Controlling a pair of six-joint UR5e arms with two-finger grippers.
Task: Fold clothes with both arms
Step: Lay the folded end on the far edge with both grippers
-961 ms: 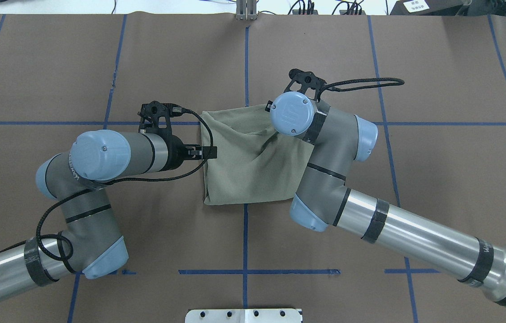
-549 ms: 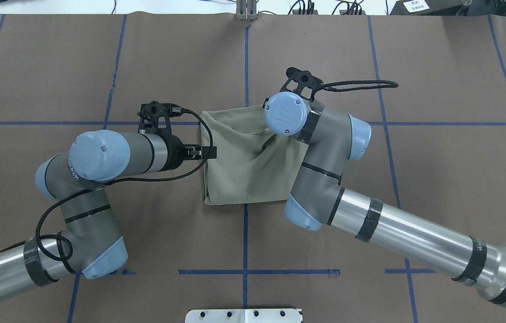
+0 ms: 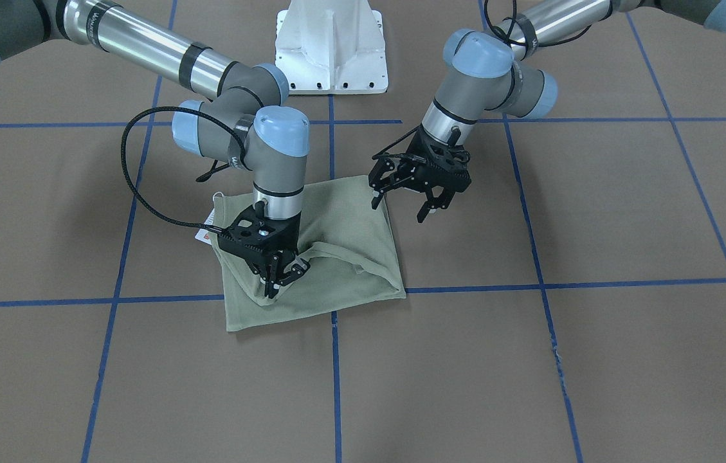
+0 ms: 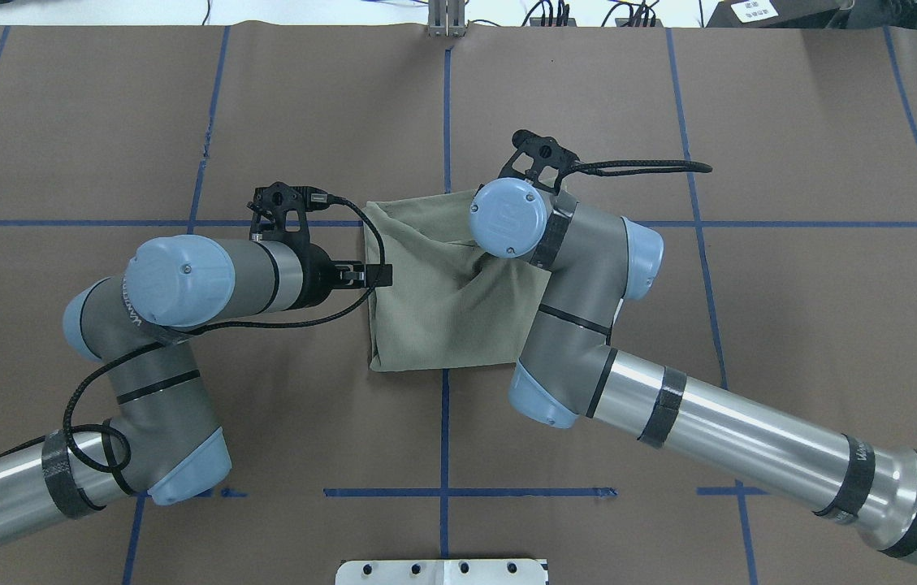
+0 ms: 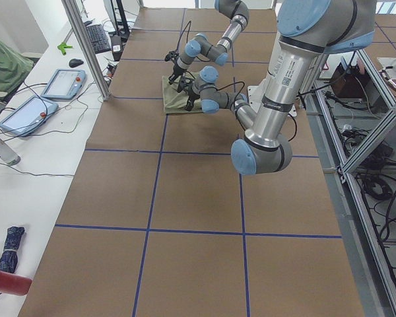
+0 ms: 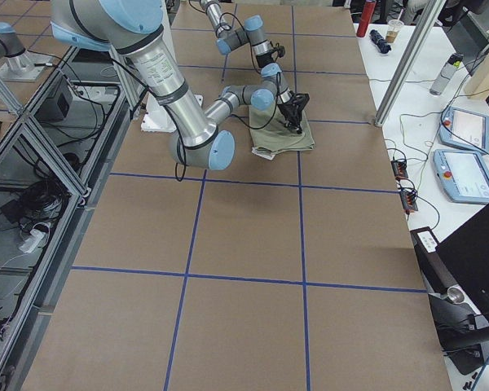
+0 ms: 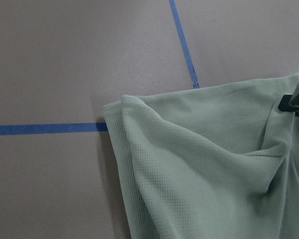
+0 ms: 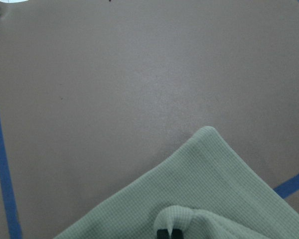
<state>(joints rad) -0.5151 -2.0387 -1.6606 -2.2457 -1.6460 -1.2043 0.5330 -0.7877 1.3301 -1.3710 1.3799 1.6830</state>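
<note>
My right jaws are pinched shut on a raised fold of the sage-green shirt (image 3: pixel 350 222), which lies folded square on the counter (image 3: pixel 530 360), probably to carry that layer across. My left jaws hang spread and empty just beside its edge, ready to steady it.

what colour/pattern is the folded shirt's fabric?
The folded knit shirt is plain sage green with a fine waffle texture; clearest in the left wrist view.
</note>
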